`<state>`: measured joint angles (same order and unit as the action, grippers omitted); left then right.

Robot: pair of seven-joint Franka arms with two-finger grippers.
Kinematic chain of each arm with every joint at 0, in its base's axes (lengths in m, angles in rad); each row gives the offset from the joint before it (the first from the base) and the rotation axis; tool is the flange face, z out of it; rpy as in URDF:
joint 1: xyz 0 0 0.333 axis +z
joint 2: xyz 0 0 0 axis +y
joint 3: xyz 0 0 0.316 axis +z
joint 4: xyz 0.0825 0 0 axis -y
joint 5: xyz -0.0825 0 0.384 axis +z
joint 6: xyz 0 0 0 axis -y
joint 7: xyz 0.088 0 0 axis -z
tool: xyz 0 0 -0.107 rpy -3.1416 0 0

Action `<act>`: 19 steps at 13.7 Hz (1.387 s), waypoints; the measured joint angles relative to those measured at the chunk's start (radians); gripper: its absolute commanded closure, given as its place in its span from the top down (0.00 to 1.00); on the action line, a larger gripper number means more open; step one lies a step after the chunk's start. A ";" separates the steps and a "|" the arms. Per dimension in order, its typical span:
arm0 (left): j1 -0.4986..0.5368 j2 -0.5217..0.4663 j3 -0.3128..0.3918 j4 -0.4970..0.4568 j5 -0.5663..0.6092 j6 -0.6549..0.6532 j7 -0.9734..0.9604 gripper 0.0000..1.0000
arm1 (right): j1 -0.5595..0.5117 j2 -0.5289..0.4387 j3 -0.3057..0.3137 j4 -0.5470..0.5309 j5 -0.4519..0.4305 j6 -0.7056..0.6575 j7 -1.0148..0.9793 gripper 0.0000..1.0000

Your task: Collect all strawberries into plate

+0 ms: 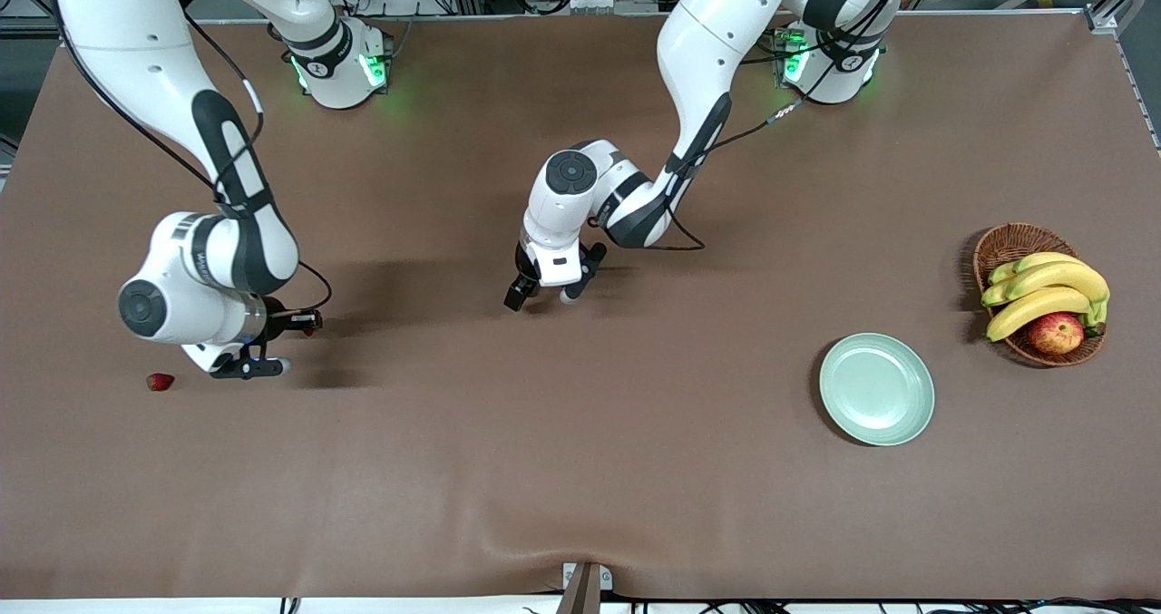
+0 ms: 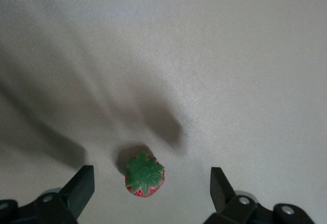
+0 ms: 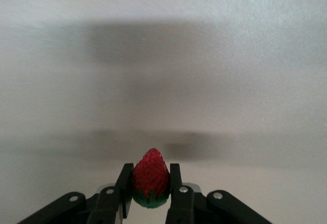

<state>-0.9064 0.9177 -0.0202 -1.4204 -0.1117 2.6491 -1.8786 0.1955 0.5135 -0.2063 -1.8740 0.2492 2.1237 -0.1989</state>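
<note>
My right gripper (image 1: 304, 323) is shut on a red strawberry (image 3: 150, 177) with its green top toward the hand; it is over the table's right-arm end (image 3: 151, 181). A second strawberry (image 1: 160, 381) lies on the table beside that gripper, toward the table's edge. My left gripper (image 1: 542, 298) is open, low over the table's middle. A third strawberry (image 2: 144, 175) stands green top up between its fingers (image 2: 82, 185), touching neither. That berry is hidden in the front view. The pale green plate (image 1: 876, 388) lies bare toward the left arm's end.
A brown wicker basket (image 1: 1009, 244) with bananas (image 1: 1043, 289) and a red-yellow apple (image 1: 1056, 332) stands beside the plate, toward the left arm's end. The brown table cover (image 1: 580, 469) has a slight wrinkle at its front edge.
</note>
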 measured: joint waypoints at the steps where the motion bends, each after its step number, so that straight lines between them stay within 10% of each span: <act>1: -0.002 0.003 0.000 0.000 0.000 0.000 -0.001 1.00 | 0.000 -0.015 0.000 0.036 0.000 -0.054 0.000 0.00; 2: -0.004 0.006 0.000 0.000 0.000 0.000 -0.001 0.61 | 0.000 -0.030 0.000 0.071 0.000 -0.101 0.000 0.00; 3: -0.005 0.007 0.000 0.000 0.000 0.000 -0.003 0.01 | 0.000 -0.044 0.000 0.103 0.000 -0.136 0.000 0.00; 11: -0.019 0.007 0.011 0.005 0.001 0.000 -0.004 0.00 | 0.046 -0.067 0.018 0.187 0.003 -0.185 0.116 0.00; 19: -0.020 -0.126 0.300 0.043 0.073 -0.181 -0.004 0.00 | 0.158 -0.064 0.093 0.190 0.117 -0.178 0.333 0.00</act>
<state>-0.9267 0.7921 0.2801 -1.3775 -0.0391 2.4681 -1.8828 0.3536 0.4498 -0.1129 -1.6837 0.3658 1.9457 0.1343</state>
